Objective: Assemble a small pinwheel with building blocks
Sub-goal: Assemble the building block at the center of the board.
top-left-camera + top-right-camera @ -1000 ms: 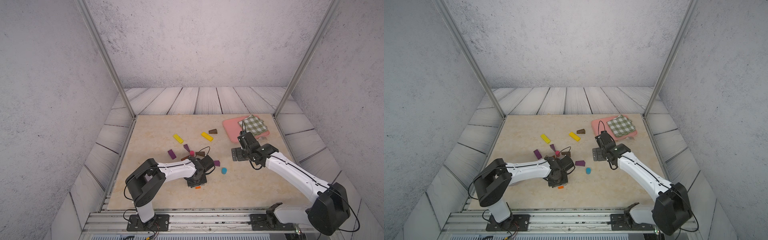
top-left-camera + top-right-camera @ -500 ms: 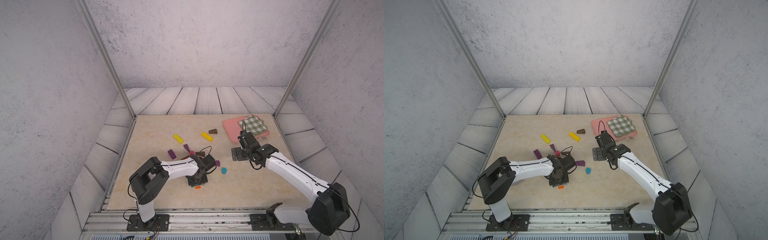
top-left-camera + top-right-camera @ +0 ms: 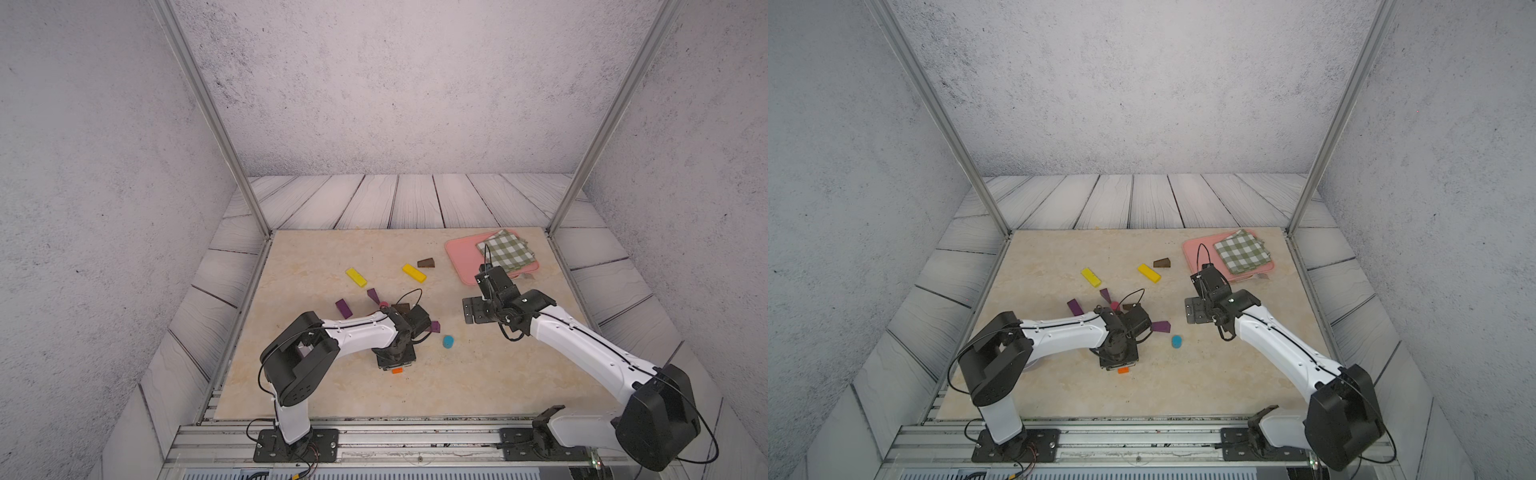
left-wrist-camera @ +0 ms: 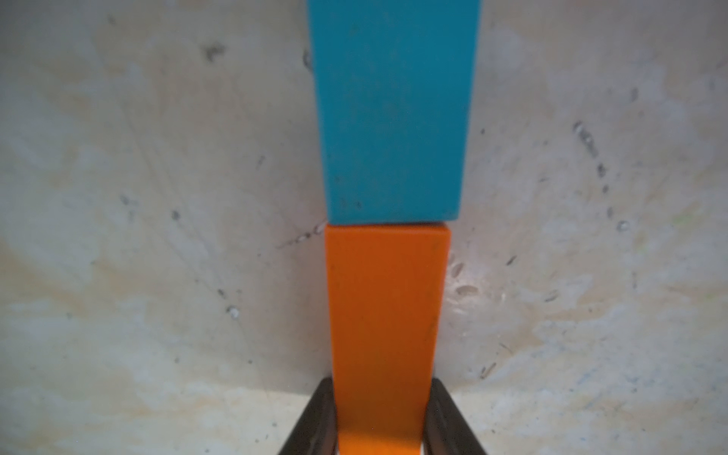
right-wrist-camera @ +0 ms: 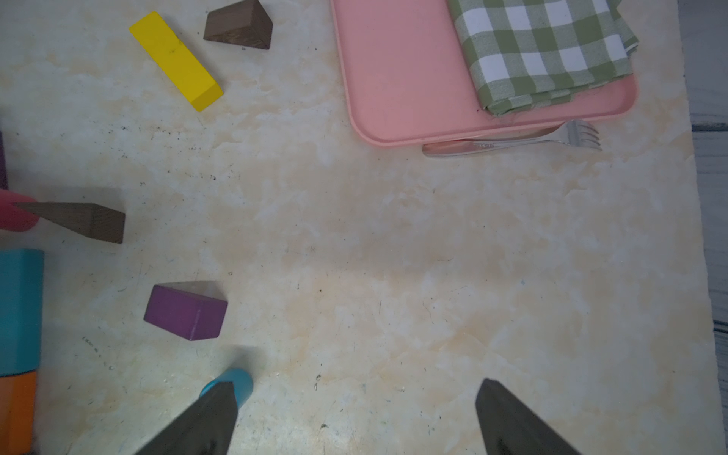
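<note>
While my left end effector (image 4: 380, 425) is clamped on the orange bar (image 4: 386, 307), lying on the table (image 4: 157, 256) end to end against the teal bar (image 4: 394, 110), I should release gently and lift straight so neither shifts; my right end effector (image 5: 356, 385) hangs spread apart.

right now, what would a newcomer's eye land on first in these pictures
The orange bar clamped in the left arm's jaws, set end to end with a teal bar, toward the front of the table. Then the pink tray with a green checked cloth in the far right corner.
</note>
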Available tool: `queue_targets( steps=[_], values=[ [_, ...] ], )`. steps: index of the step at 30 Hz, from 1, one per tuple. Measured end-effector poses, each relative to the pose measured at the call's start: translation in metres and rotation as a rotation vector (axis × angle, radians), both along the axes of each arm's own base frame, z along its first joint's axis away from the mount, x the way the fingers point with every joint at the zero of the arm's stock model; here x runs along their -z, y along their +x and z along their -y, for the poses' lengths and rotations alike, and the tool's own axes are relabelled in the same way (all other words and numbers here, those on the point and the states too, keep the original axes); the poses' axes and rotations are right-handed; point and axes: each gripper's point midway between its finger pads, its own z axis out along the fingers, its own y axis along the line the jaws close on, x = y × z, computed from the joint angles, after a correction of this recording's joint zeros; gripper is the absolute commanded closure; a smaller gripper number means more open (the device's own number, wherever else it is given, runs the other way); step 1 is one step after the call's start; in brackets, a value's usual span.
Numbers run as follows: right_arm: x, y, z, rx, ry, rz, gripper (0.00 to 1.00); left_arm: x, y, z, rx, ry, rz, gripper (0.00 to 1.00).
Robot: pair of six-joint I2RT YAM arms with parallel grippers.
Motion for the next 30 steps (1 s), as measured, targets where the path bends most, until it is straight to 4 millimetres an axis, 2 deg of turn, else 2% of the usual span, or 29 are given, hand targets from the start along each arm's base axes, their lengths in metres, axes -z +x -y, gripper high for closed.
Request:
queue_targets(
  steps=[4, 13, 16, 18, 21, 26, 30],
  values=[
    [0.0, 0.0, -0.002, -0.004, 0.008, 0.0, 0.01, 0.0, 0.0, 0.001, -0.001, -0.001, -0.004, 0.56],
    [0.002, 0.0, -0.001, -0.003, 0.014, -0.006, 0.01, 0.0, 0.001, 0.003, 0.002, -0.002, -0.008, 0.56],
    [0.003, 0.0, -0.001, -0.003, 0.014, -0.008, 0.01, 0.0, 0.001, 0.003, 0.0, -0.003, -0.009, 0.53],
    [0.004, -0.001, -0.001, -0.003, 0.014, -0.008, 0.01, 0.0, 0.001, 0.003, -0.001, -0.004, -0.008, 0.5],
    [0.004, 0.0, -0.001, -0.003, 0.014, -0.008, 0.01, -0.001, 0.001, 0.003, -0.001, -0.002, -0.007, 0.4],
    [0.004, -0.001, -0.001, -0.004, 0.017, -0.009, 0.01, -0.002, 0.001, -0.001, -0.007, 0.016, -0.002, 0.33],
    [0.005, -0.002, -0.003, -0.013, 0.027, -0.016, 0.01, -0.011, 0.0, -0.006, -0.005, 0.027, 0.007, 0.23]
  ],
)
